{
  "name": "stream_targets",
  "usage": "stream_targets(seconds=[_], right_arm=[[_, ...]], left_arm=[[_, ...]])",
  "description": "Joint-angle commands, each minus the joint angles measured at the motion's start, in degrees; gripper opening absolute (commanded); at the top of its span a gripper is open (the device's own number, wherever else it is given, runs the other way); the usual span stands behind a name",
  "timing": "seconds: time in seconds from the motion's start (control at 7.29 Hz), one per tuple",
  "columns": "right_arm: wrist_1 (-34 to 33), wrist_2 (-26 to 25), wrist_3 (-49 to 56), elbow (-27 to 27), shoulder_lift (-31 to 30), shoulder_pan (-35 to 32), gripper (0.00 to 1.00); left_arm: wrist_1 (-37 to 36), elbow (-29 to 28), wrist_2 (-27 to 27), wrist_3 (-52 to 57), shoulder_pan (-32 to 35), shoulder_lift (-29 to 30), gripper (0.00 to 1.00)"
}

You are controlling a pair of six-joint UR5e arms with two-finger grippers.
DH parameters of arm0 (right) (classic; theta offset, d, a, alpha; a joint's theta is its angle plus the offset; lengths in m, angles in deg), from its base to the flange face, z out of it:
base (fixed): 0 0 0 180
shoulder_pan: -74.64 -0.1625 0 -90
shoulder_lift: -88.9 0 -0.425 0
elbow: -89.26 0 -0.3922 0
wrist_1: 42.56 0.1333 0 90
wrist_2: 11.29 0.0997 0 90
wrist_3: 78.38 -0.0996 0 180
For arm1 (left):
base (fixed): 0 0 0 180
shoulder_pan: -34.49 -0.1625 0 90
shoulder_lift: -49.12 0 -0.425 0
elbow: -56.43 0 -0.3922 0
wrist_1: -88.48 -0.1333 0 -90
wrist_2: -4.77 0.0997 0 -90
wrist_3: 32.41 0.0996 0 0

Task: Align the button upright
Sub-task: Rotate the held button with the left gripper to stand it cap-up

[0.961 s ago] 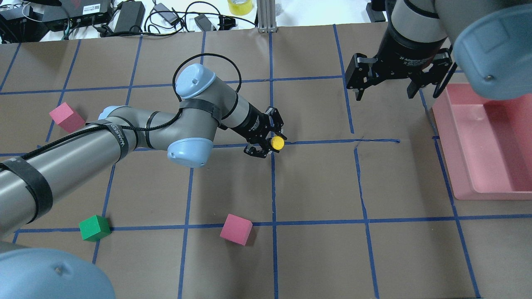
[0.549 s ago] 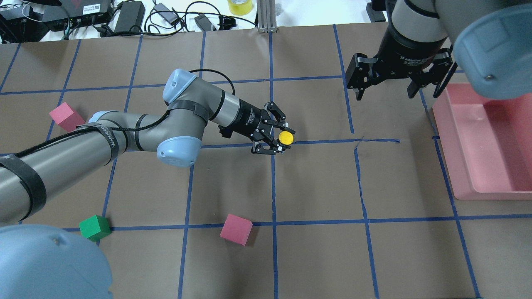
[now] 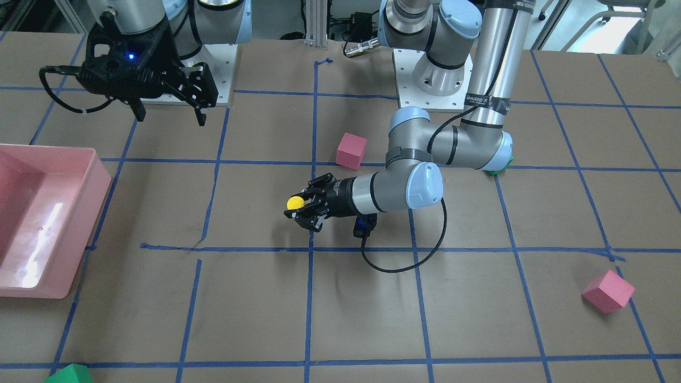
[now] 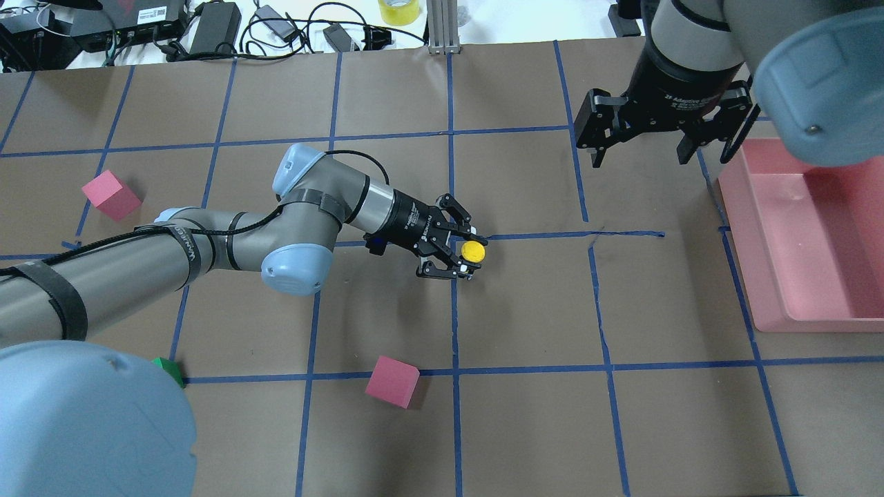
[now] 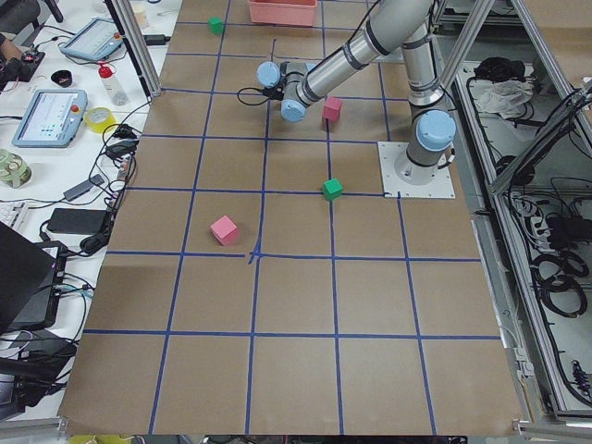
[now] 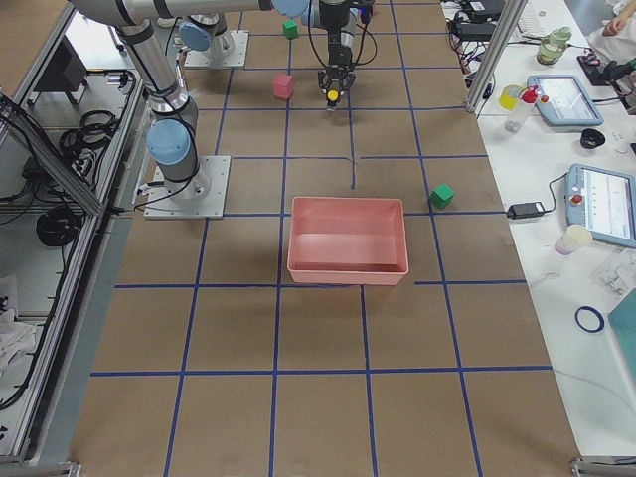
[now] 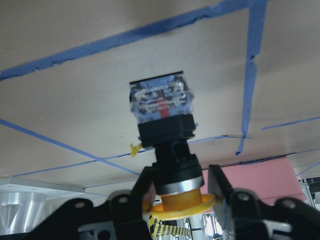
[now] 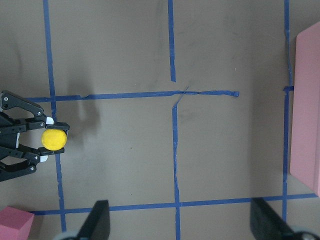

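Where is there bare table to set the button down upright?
The tape square just right of the button, held in the left end effector, is bare, as is the next one toward the pink tray. Avoid the pink cube nearer the robot.

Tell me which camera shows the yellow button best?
The left wrist view: the button is close, showing cap, black body and grey-blue base. The overhead, front-facing and right wrist views show only its yellow cap; the right side view a speck, the left side view nothing clear.

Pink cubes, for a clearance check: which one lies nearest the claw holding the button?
The pink cube on the robot's side of the left claw; the other pink cube lies far left.
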Motion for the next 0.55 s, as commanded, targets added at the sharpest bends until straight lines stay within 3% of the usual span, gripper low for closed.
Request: stream_targets(seconds=[0.0,0.14,0.27,0.41], right_arm=[[0.00,-0.09,0.00,0.00,0.00,0.00,1.00],[0.00,-0.26,0.00,0.00,0.00,0.00,1.00],[0.00,-0.26,0.00,0.00,0.00,0.00,1.00],[0.00,-0.26,0.00,0.00,0.00,0.00,1.00]], left_arm=[[0.09,-0.06,0.10,0.08,-0.01,1.28,0.13],[0.09,-0.06,0.19,0.08,-0.01,1.55,0.43],[0.09,-0.06,0.71,-0.35,-0.01,1.55,0.93],[0.70,-0.06,1.16,-0.44,-0.01,1.46,1.00]])
